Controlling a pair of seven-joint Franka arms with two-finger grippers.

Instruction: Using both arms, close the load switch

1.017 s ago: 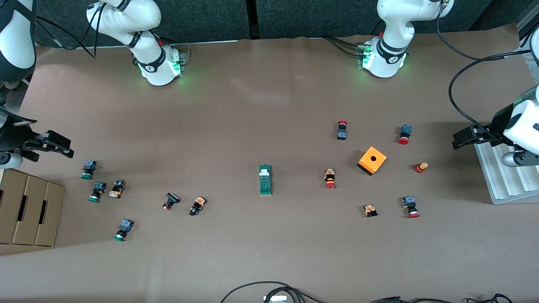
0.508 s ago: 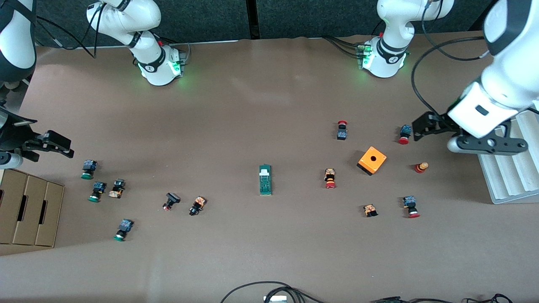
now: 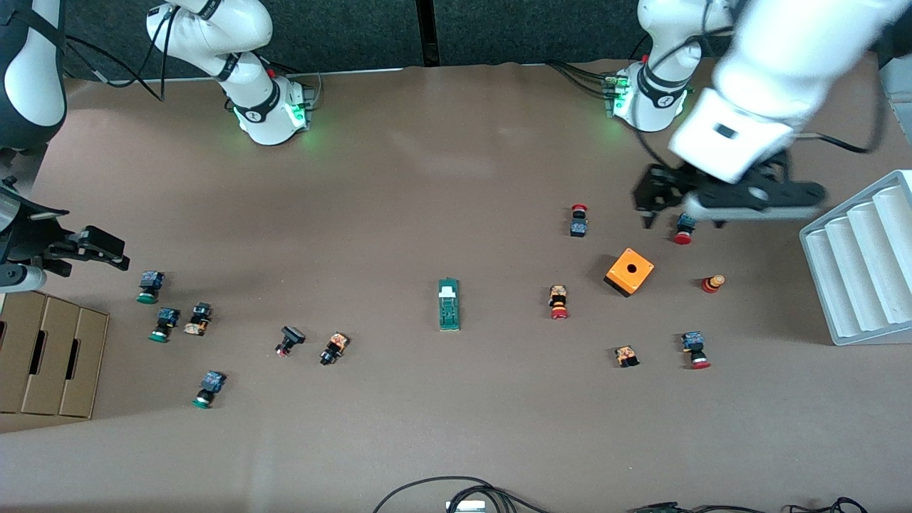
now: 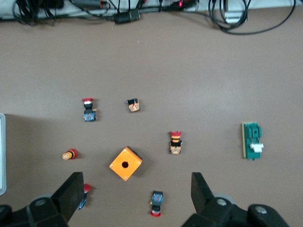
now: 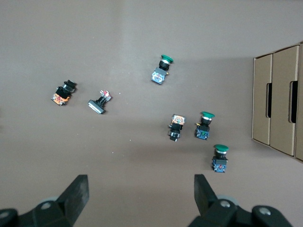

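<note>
A: What lies around the load switch [image 3: 449,304]?
B: It sits mid-table, clear all round. Toward the left arm's end are one orange cube [image 3: 630,271] and six small buttons; toward the right arm's, six more.
A: Grippers?
B: Left gripper [image 3: 680,214] spread wide over a red-capped button [image 3: 685,227]; right gripper [image 3: 107,251] likewise wide, beside three cardboard boxes [image 3: 46,353].

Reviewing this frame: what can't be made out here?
- Load switch: too small in the front view and left wrist view to tell whether it is closed.
- Red push button: front view, partly covered by the left pincer.
- Right pincer: its arm is cut off by the front view's edge.
</note>
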